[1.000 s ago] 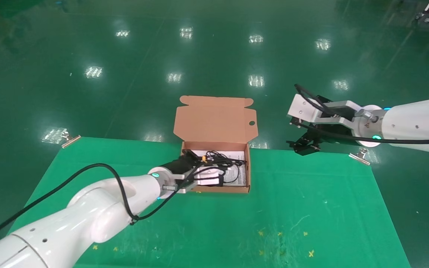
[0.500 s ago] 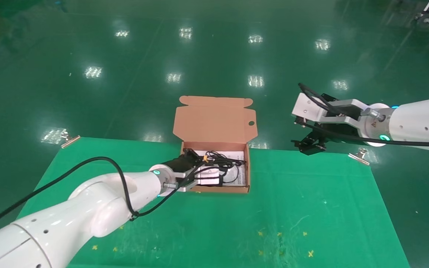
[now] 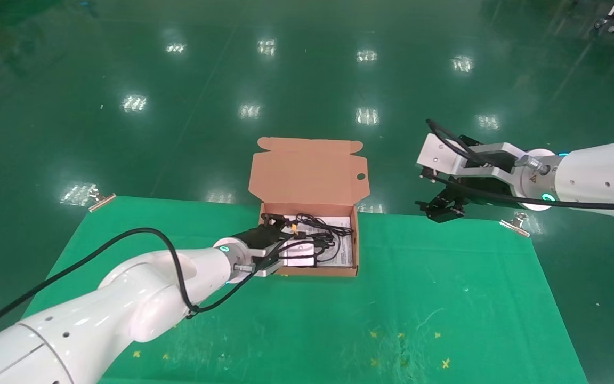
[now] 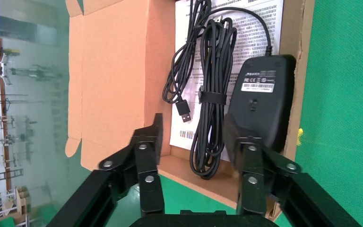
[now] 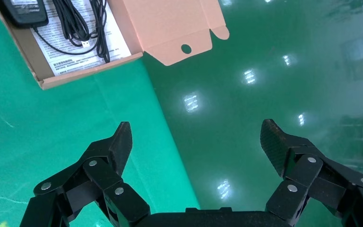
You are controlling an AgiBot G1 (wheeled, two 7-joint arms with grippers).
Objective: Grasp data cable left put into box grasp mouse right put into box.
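Two hands empty, left hand [image 4: 193, 135] partly open over the near-left end of the box [image 3: 357, 242] on the worktop [image 3: 419, 298], data cable [image 4: 213, 90] and mouse [image 4: 263, 97] inside it, right hand [image 5: 196, 137] spread wide and parked beyond the far edge.

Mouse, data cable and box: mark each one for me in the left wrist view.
mouse [image 4: 261, 101]: left wrist view, on its black underside below the label.
data cable [image 4: 211, 120]: left wrist view, middle of the tied bundle.
box [image 4: 118, 71]: left wrist view, on the open lid's inner face.
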